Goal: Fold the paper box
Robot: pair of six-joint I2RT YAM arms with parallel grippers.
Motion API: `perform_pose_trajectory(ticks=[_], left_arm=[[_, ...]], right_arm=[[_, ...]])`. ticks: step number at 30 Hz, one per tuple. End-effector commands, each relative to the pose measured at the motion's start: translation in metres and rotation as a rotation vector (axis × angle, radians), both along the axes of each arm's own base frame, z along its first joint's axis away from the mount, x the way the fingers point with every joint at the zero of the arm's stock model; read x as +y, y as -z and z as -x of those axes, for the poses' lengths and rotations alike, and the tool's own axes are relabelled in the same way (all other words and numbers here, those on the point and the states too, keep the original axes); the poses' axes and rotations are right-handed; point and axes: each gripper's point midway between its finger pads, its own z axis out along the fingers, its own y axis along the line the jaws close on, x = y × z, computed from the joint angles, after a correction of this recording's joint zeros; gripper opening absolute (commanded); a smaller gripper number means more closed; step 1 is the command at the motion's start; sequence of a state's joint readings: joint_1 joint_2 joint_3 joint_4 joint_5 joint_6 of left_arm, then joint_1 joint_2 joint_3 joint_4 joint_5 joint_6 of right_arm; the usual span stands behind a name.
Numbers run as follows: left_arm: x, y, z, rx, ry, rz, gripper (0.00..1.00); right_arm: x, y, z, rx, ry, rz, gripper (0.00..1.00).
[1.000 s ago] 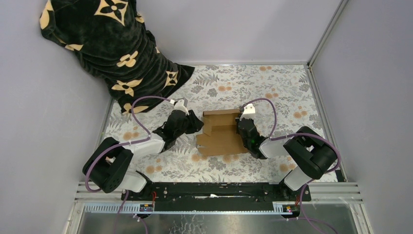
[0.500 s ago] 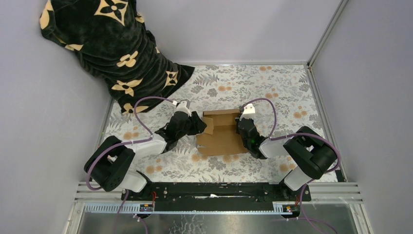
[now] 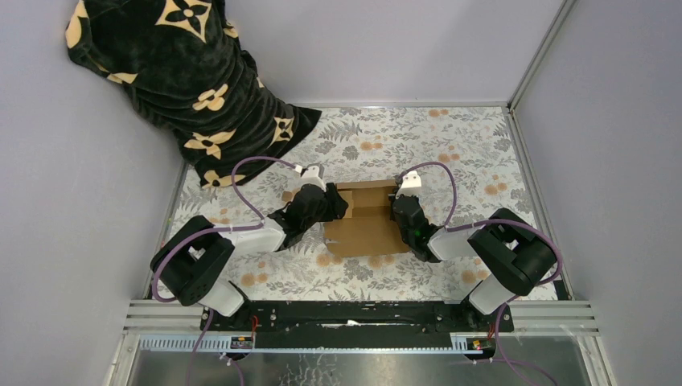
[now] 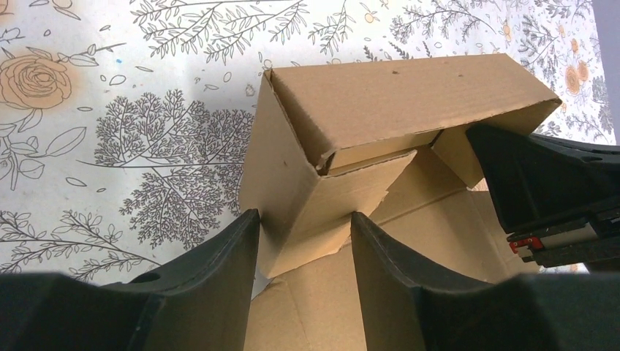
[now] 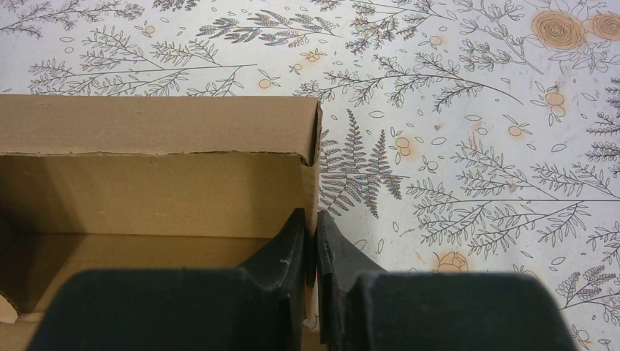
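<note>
- Now the paper box (image 3: 366, 223) lies at the centre of the floral surface (image 3: 466, 145), between the two sets of jaws. Its far wall stands upright and its floor lies flat.
- Change: compared with a second ago, the left jaws have advanced rightward to the box's left end. The raised flap there already stood up then, and the stepped panel edge there still lies flat.
- Left jaws: moderately wide, with the fingers (image 4: 219, 248) straddling the lower edge of that raised panel and not clamping it.
- Right jaws: narrow, pinched on the box's right wall near its far corner, which anchors the box.
- Judgement: both end walls appear to be up. The near side and the tucking of tabs appear still to be done.
- Room: open surface lies beyond the box and to its right. The black patterned blanket (image 3: 185, 80) at upper left is well apart. An inner tab at the left end leans inward, so a further push may catch on it.
</note>
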State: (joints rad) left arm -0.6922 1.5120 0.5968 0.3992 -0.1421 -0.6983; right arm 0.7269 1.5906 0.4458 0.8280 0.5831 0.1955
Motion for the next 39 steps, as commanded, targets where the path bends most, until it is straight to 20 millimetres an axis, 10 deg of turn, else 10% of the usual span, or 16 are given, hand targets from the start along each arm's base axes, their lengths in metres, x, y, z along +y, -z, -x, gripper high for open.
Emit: perform_pose_trajectory(ticks=[1,39], left_arm=[[-0.006,-0.02,-0.02,-0.1,-0.045,-0.001,0.56],[0.008,0.014,-0.031,-0.097,-0.227,-0.284,0.24]], right_arm=[[0.006,0.011,0.006,0.042,-0.025,0.015,0.03],[0.006,0.01,0.009,0.038,-0.037,0.01,0.03]])
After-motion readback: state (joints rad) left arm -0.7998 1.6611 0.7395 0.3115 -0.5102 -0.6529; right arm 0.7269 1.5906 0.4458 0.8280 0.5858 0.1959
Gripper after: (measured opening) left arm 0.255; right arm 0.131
